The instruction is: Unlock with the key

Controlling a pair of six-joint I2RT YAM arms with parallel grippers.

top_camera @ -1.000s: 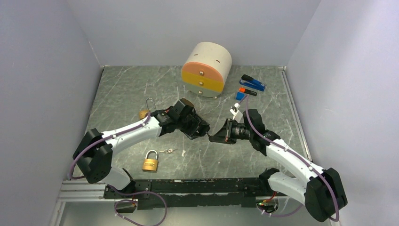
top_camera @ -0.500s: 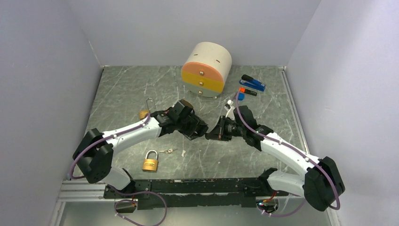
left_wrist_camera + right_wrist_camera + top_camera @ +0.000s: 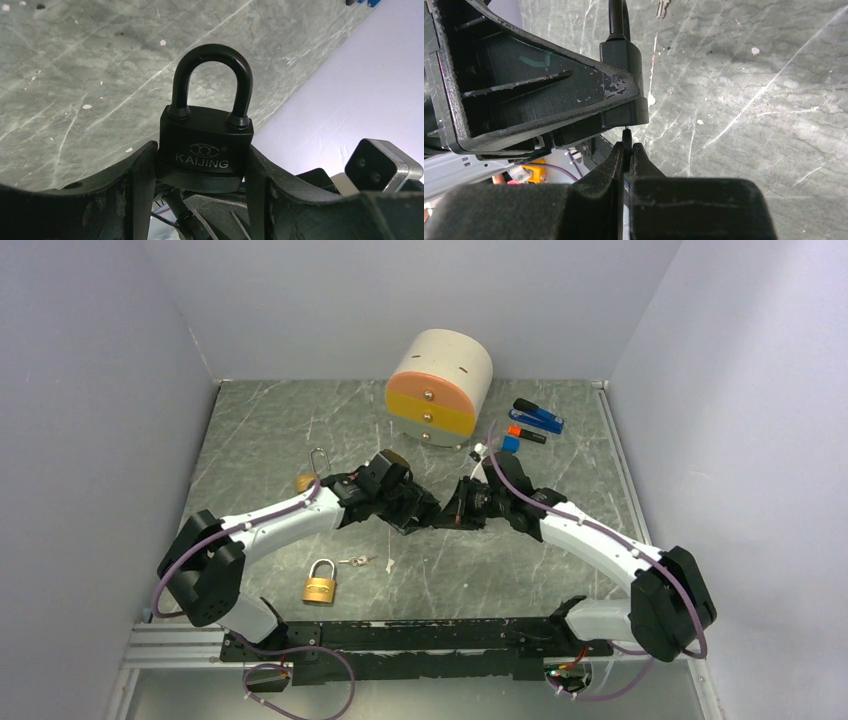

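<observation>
A black padlock [image 3: 206,145] marked KAIJING sits upright between the fingers of my left gripper [image 3: 200,152], which is shut on its body, shackle closed. In the top view the left gripper [image 3: 418,515] and right gripper [image 3: 447,517] meet tip to tip above the table's middle. My right gripper [image 3: 626,148] is shut on a thin dark key [image 3: 626,136], seen edge-on. The key's tip reaches the underside of the padlock [image 3: 624,65]. I cannot tell whether it is inside the keyhole.
A brass padlock [image 3: 319,585] and loose keys [image 3: 355,561] lie near the front left. Another brass padlock [image 3: 308,478] lies behind the left arm. A round drawer unit [image 3: 438,387] stands at the back, with a blue stapler and markers [image 3: 535,420] to its right.
My right arm has moved slightly left and toward the back, keeping the key close to the bottom of the padlock. The left gripper has barely moved.
</observation>
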